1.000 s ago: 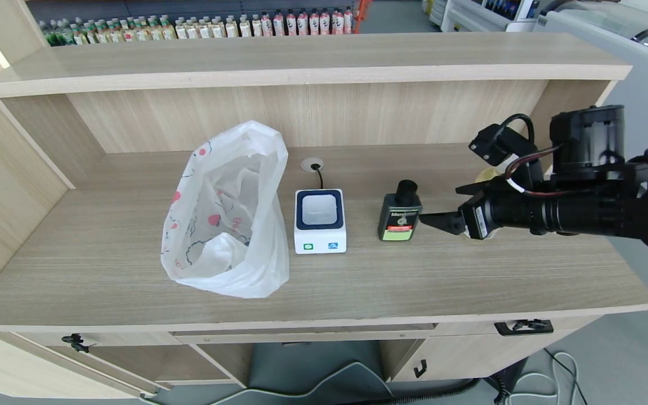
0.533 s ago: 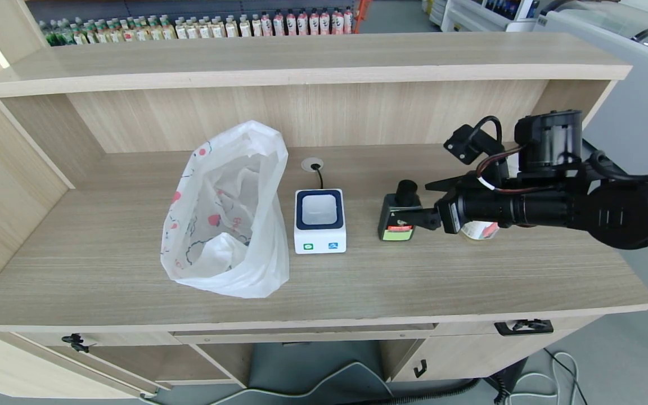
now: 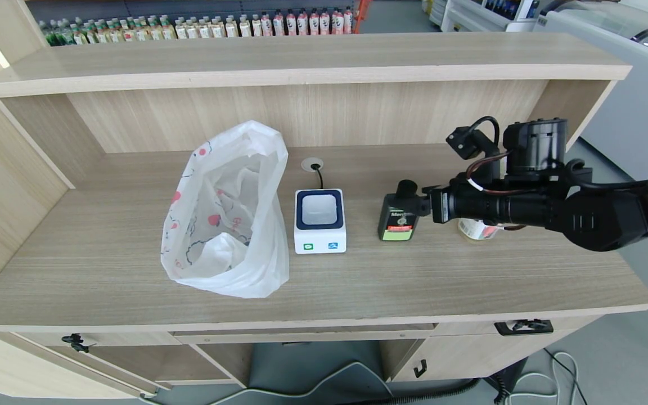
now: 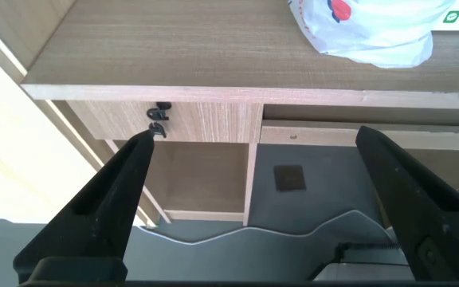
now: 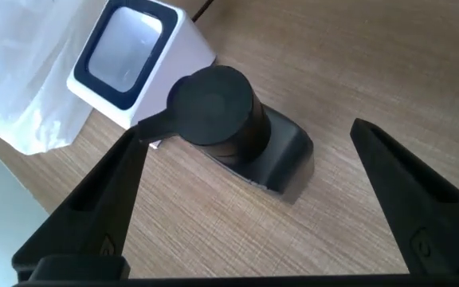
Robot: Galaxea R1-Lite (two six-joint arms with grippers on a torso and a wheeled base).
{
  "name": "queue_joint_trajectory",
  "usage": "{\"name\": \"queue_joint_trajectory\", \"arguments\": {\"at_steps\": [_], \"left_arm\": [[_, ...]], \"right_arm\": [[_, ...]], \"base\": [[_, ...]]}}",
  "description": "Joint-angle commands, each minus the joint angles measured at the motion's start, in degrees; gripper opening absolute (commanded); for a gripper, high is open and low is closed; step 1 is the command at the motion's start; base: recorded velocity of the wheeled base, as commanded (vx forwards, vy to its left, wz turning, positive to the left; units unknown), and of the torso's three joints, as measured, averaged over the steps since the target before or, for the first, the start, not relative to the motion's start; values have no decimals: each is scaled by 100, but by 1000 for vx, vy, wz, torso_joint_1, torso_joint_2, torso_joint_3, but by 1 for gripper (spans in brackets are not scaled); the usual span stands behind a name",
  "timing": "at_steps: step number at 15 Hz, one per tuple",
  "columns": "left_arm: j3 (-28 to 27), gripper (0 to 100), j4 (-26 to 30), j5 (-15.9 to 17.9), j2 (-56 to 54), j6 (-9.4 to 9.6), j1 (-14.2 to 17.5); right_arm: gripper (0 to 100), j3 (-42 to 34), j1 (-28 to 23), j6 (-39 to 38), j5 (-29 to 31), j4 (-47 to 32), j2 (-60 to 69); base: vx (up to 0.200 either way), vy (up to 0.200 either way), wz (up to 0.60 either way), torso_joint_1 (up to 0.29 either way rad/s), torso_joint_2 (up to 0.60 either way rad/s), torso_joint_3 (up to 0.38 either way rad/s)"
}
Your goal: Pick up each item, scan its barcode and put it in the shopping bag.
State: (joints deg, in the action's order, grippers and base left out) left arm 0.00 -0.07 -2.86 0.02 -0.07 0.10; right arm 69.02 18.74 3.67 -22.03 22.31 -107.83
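Note:
A black bottle [image 3: 399,218] with a round black cap and a green and red label stands on the wooden counter [image 3: 358,270], right of the white scanner [image 3: 320,220]. My right gripper [image 3: 415,203] is level with its cap, coming from the right. In the right wrist view the right gripper [image 5: 249,131] is open, its fingers [image 5: 94,215] either side of the bottle [image 5: 281,155] without touching it. The white shopping bag [image 3: 225,214] stands open left of the scanner. My left gripper [image 4: 255,135] is open and holds nothing, below the counter's front edge.
A small labelled cup [image 3: 473,229] stands on the counter behind my right arm, right of the bottle. A raised shelf and back wall [image 3: 301,112] close off the counter's far side. Drawers with black handles [image 3: 523,326] run under the front edge.
My right arm has moved left across the counter, from beside the cup to the black bottle, and its fingers now flank the bottle. Bag, scanner and bottle have not moved.

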Motion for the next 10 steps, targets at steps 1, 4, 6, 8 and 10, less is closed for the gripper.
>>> {"name": "queue_joint_trajectory", "arguments": {"at_steps": [1, 4, 6, 8, 10], "left_arm": [[0, 100, -1, -4, -2, -1, -1], [0, 100, -1, -4, -2, -1, -1], [0, 100, -1, -4, -2, -1, -1], [0, 100, -1, -4, -2, -1, -1], [0, 100, -1, -4, -2, -1, -1]], "right_arm": [[100, 15, 7, -24, -3, -7, -230], [100, 314, 34, -15, -12, -34, -555], [100, 463, 104, 46, -12, -25, -731], [100, 524, 139, 152, -12, -34, -801], [100, 568, 174, 512, -12, -34, -960]], "base": [[0, 0, 0, 0, 0, 0], [0, 0, 0, 0, 0, 0], [0, 0, 0, 0, 0, 0], [0, 0, 0, 0, 0, 0], [0, 0, 0, 0, 0, 0]]}}
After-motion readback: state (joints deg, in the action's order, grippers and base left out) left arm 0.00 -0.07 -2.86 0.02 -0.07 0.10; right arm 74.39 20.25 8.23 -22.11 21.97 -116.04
